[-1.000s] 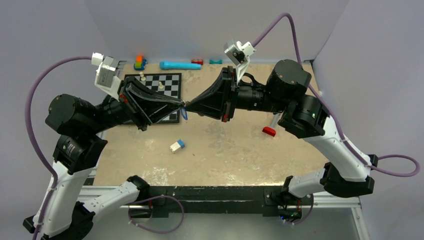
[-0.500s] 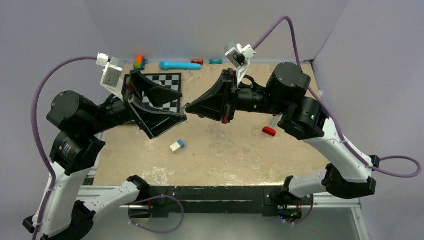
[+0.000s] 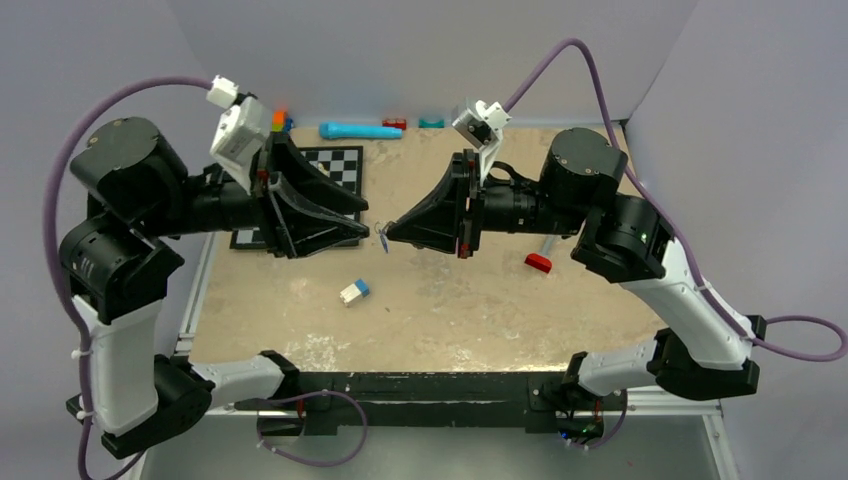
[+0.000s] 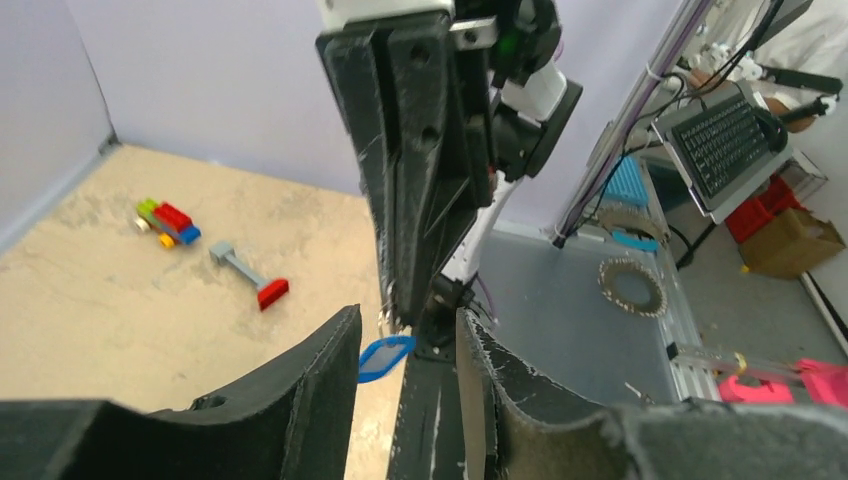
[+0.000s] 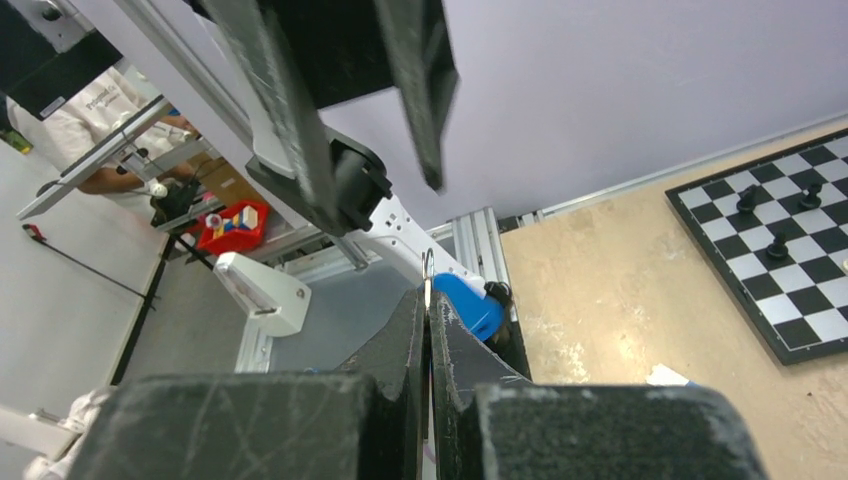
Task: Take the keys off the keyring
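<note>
My right gripper (image 3: 390,233) is shut on the thin metal keyring (image 5: 427,272), whose edge sticks out past the pressed fingertips. A blue-headed key (image 4: 385,358) hangs from the ring (image 4: 386,318), just below the right gripper's tip. In the top view the ring and key (image 3: 383,236) show as a tiny speck in mid-air above the table. My left gripper (image 4: 405,350) faces it with its jaws apart. The blue key lies between them, close to the left finger (image 4: 325,375), with no grip on it. From above, the left gripper (image 3: 364,220) stops a little short of the ring.
A chessboard (image 3: 335,165) with a few pieces lies under the left gripper. A white-and-blue block (image 3: 354,291) sits on the sandy table in front. A red-tipped grey tool (image 3: 539,262) lies to the right. A blue cylinder (image 3: 360,130) and small bricks (image 3: 279,123) line the back wall.
The left gripper, shut tip to tip with the right one a second ago, opened wide and has partly narrowed. The left arm turned a little. The right gripper stayed shut on the ring.
</note>
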Robot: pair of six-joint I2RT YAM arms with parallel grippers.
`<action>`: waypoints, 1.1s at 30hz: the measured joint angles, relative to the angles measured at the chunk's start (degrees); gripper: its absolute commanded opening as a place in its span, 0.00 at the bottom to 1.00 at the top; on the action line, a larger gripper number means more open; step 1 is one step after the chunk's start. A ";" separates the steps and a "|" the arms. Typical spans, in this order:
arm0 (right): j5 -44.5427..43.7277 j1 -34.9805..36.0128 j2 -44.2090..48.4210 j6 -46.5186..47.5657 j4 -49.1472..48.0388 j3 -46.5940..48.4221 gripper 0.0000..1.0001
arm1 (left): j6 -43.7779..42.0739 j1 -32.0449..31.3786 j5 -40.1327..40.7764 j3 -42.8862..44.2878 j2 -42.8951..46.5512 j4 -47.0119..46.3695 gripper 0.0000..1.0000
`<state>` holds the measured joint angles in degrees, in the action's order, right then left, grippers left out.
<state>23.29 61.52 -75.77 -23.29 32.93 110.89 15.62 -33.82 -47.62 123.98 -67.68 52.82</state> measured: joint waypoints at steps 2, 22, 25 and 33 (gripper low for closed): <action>0.02 0.00 0.00 0.33 0.61 0.74 0.00 | -0.96 0.00 -0.81 -0.07 -1.09 2.47 0.43; 0.17 -0.02 -1.11 1.22 3.63 1.38 0.00 | -1.70 0.00 -4.44 -8.07 0.57 2.93 0.26; 0.20 -0.02 -1.14 1.22 3.58 1.40 0.00 | -1.68 0.00 -5.22 -8.22 0.59 2.45 0.26; 0.22 0.00 -1.14 1.20 3.52 1.40 0.00 | -1.18 0.00 -6.71 -10.34 1.09 0.37 0.29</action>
<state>23.51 61.52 -76.90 -22.09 36.45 112.29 14.44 -33.82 -54.33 113.65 -66.59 53.19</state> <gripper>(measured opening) 0.014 0.279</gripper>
